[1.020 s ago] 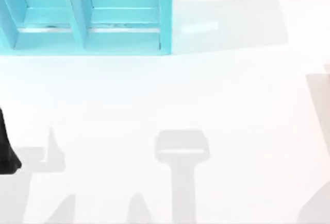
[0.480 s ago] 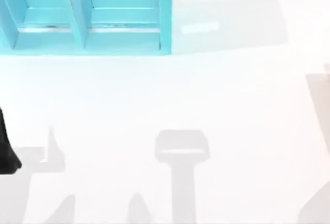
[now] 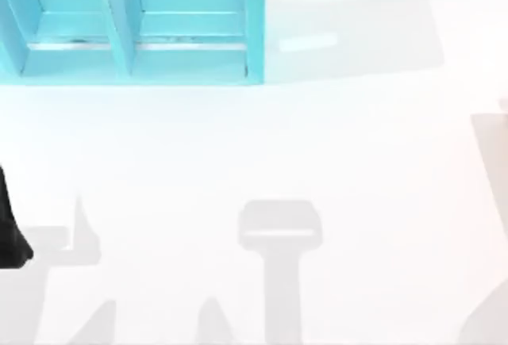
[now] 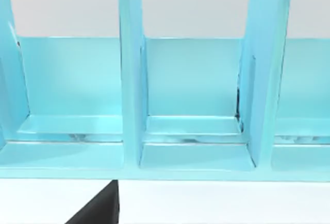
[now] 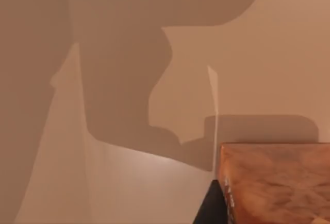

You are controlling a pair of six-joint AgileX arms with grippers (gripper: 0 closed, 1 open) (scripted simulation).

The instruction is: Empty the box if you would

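Note:
A brown, wood-grained box point(image 5: 278, 183) shows one corner in the right wrist view, standing on a pale surface; what it holds is hidden. A dark part of my right gripper point(image 5: 211, 206) sits right beside that corner. My left arm point(image 3: 9, 234) is a black shape at the table's left edge in the top view. A dark wedge of my left gripper point(image 4: 98, 208) lies low in the left wrist view, in front of a cyan rack point(image 4: 131, 80).
The cyan rack point(image 3: 127, 36) with upright dividers stands at the table's back left. The white table point(image 3: 357, 162) stretches to the right and front of it, crossed by grey shadows of the arms.

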